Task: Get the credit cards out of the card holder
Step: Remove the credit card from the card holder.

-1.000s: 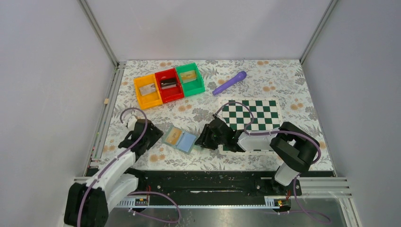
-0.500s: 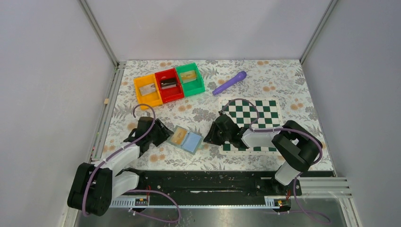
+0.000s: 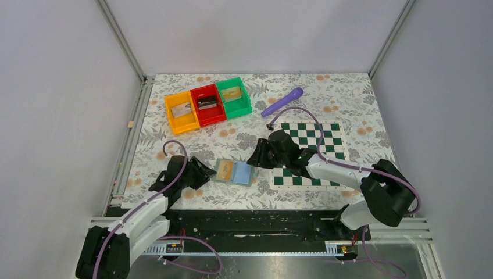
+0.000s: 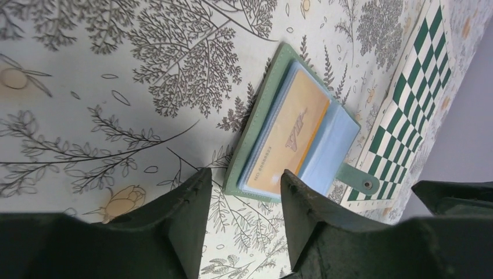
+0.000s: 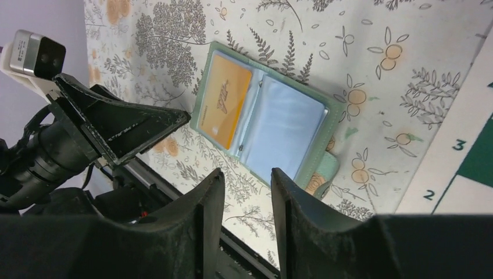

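Fingers point(image 4: 186, 221) on my left gripper point(image 4: 245, 173) are spread apart, and nothing sits in the gap. That gripper is low over the table point(image 3: 349, 99), just beside the left end of the holder point(image 5: 279, 128). I cannot tell if it touches that end. On my right gripper point(image 5: 247, 172) the fingers point(image 5: 302, 221) have a small gap, and they pinch nothing. It hangs above the right end of the holder, not touching it. I see the holder lying flat and open on the flowery table, between my two grippers and just left of the chessboard point(image 3: 331, 136). One yellow card point(image 5: 224, 104) sits in its left pocket, with writing on it that is too small for me to read. The right pocket looks plain light blue, and I cannot tell if a card is inside. A small green strap point(image 4: 357, 180) with a round snap sticks out from the right end. Far back on the table I see an orange bin point(image 3: 181, 111), a red bin point(image 3: 207, 104) and a green bin point(image 3: 234, 97) side by side. A purple stick point(image 3: 282, 102) lies to the right of them.
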`<control>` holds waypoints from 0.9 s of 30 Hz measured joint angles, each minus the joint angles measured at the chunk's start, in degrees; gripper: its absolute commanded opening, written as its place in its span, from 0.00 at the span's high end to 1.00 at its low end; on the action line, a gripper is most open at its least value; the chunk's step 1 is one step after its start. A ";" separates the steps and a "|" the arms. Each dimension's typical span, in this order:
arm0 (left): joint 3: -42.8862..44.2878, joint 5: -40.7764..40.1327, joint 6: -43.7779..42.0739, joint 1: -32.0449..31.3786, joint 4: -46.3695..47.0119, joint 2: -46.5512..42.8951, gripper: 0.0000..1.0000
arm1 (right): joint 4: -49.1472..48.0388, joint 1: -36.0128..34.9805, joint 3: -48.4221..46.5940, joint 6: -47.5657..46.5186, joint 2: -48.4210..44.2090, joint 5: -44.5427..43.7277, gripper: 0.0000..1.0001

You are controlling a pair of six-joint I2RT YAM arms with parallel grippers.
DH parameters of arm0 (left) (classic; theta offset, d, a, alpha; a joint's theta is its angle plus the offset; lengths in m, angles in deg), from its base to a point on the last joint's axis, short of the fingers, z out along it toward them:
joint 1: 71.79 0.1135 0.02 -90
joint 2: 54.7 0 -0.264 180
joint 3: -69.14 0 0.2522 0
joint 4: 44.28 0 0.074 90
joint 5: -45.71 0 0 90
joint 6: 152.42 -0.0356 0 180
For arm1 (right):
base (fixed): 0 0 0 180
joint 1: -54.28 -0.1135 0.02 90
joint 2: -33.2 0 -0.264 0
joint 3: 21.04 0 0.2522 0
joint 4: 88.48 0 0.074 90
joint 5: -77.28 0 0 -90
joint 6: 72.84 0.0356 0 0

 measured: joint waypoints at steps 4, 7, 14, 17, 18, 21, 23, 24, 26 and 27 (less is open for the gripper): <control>2.08 -3.65 -1.14 0.00 -3.93 0.24 0.51 | -0.79 -0.37 0.00 2.23 0.70 1.03 0.52; 5.44 -4.70 -2.49 0.20 -4.42 5.18 0.52 | -3.98 -1.46 -0.02 5.05 3.65 1.27 0.52; 9.03 -0.07 -4.24 1.38 3.96 17.20 0.59 | -7.23 -3.98 -4.48 9.03 14.53 1.53 0.54; 9.05 2.03 -4.63 1.40 6.34 18.86 0.59 | -8.02 -4.28 -7.10 10.05 17.59 1.95 0.55; 9.01 2.47 -4.76 1.40 6.62 19.06 0.59 | -8.07 -4.28 -7.82 10.27 18.29 1.95 0.55; 8.96 4.11 -5.35 1.46 7.39 19.65 0.59 | -8.13 -4.28 -9.60 10.73 20.46 2.08 0.55; 8.81 5.33 -5.64 1.46 8.26 20.06 0.60 | -8.96 -4.28 -10.21 11.13 22.40 2.78 0.55; 8.20 6.43 -5.62 1.46 9.27 20.11 0.61 | -9.55 -4.28 -10.21 11.41 23.37 3.17 0.55; 7.41 7.23 -5.62 1.51 10.47 19.96 0.66 | -10.97 -4.26 -10.14 12.48 25.29 4.50 0.55; 6.69 7.65 -5.60 1.73 11.34 19.61 0.68 | -11.85 -4.15 -10.12 12.74 25.44 4.94 0.55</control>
